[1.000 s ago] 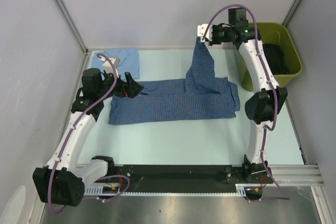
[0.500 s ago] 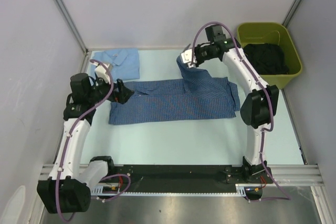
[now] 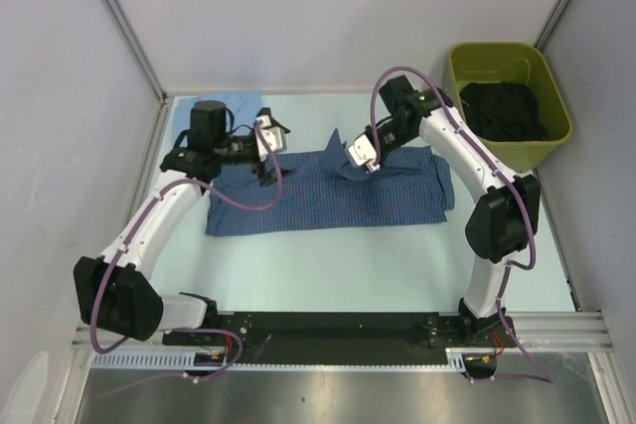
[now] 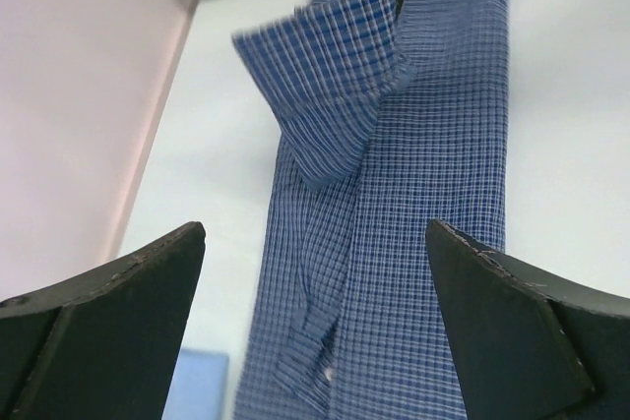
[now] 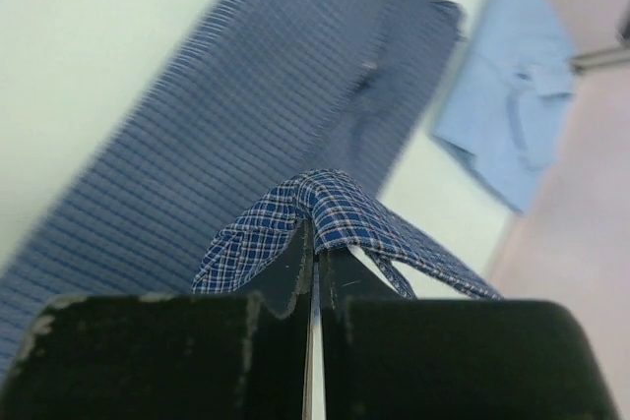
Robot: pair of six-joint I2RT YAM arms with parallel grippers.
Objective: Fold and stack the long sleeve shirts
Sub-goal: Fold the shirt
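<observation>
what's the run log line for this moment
checked shirt: spread flat, one fold raised | right claw: shut on that fold | left claw: open, empty, over the shirt | pale blue shirt: far left corner

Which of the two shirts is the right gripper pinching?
The medium blue checked shirt: the shut right gripper clamps a fold of it. The plain pale blue shirt lies apart at the far left, untouched.

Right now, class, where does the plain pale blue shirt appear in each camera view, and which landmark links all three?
Top external: pale blue shirt at upper left, partly behind the left arm.
Left wrist: pale blue shirt, a sliver at bottom left.
Right wrist: pale blue shirt at upper right.
Shared landmark: the checked shirt beside it.
</observation>
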